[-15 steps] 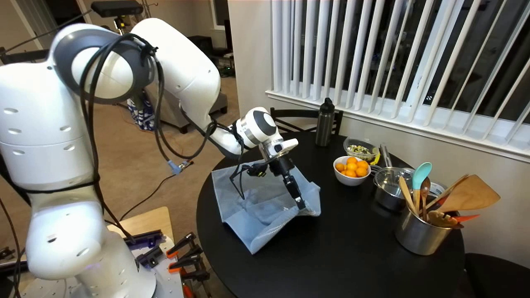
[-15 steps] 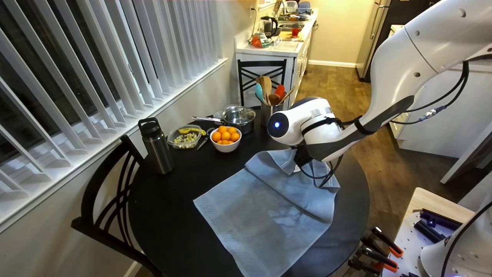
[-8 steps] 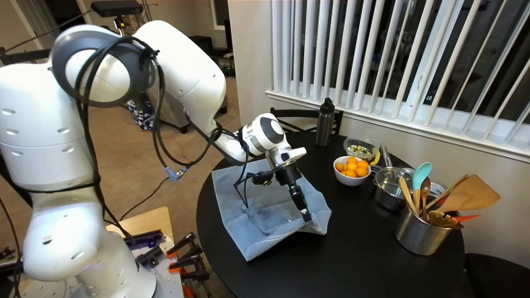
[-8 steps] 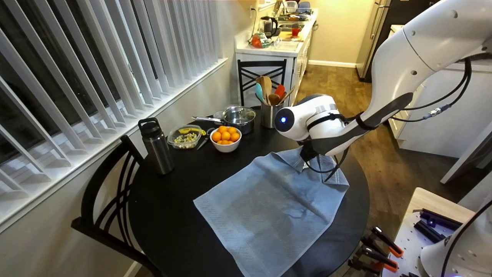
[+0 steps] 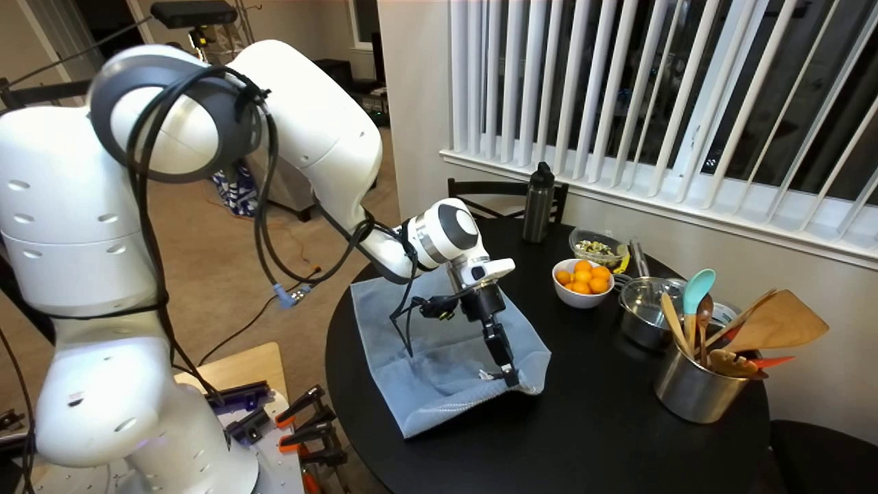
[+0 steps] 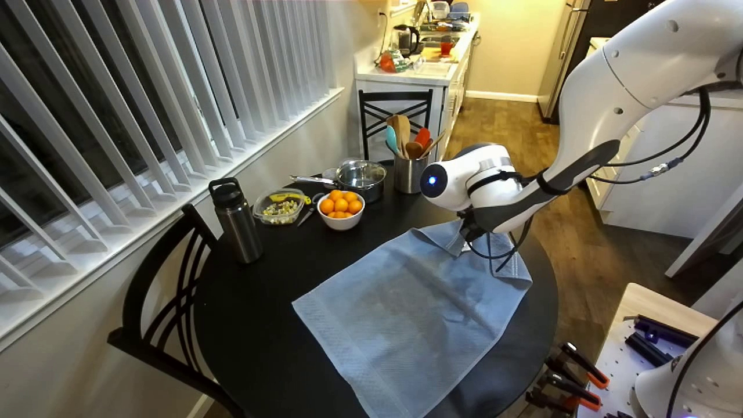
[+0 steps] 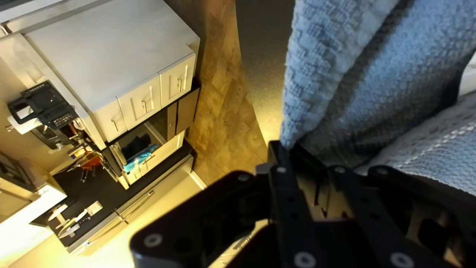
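Observation:
A light blue towel (image 5: 384, 329) lies spread on the round black table (image 5: 583, 425), seen in both exterior views. My gripper (image 5: 509, 376) is low over the table, its fingers pinching the towel's edge. In the wrist view the gripper (image 7: 287, 147) is shut on a thick fold of the towel (image 7: 327, 56), which rises from between the fingertips. Around the grip the cloth (image 6: 441, 235) is lifted and folded over, while the rest lies mostly flat with a few wrinkles. A small white tag (image 5: 490, 375) shows near the fingers. In an exterior view the wrist hides the fingertips.
Beyond the towel stand a white bowl (image 5: 575, 300) of oranges, a steel bottle (image 5: 538, 213), a plastic container (image 6: 261, 213) of food, a pot (image 5: 641, 329) and a steel holder (image 5: 693, 394) packed with utensils. A black chair (image 6: 152, 290) is beside the table.
My gripper has moved across the table, pulling the towel's edge along. The large fold in the towel has opened out and more of it lies flat. The grip has not changed.

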{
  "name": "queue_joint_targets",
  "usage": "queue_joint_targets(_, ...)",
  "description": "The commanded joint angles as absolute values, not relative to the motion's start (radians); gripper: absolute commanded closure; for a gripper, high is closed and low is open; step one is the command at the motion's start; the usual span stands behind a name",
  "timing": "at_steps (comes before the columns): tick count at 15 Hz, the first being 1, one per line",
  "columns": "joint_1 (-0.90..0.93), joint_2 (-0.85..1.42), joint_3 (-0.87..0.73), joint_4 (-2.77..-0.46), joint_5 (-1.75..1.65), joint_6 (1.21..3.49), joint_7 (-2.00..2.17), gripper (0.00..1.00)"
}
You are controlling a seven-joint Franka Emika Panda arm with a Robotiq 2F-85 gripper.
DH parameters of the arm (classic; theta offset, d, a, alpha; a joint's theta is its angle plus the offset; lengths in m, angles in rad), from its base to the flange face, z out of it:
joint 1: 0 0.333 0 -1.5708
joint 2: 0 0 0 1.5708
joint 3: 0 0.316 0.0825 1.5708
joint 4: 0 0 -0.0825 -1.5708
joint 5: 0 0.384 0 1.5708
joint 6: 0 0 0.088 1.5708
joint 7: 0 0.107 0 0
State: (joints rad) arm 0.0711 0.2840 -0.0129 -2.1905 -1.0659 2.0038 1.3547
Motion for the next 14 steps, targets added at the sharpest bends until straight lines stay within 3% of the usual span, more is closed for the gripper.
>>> queue_joint_targets(1,0.063,0.292,-0.011,-2.188,-1.055,1.976,1.364,0.9)
queue_joint_targets(2,0.062,0.297,-0.011,-2.185,-1.049,1.971,1.367,0.67)
queue_joint_targets(5,0.066,0.302,-0.011,-2.18,-1.048,1.945,1.372,0.58)
queue_joint_targets(14,0.075,0.307,0.029,-2.132,-0.859,1.888,1.373,0.01)
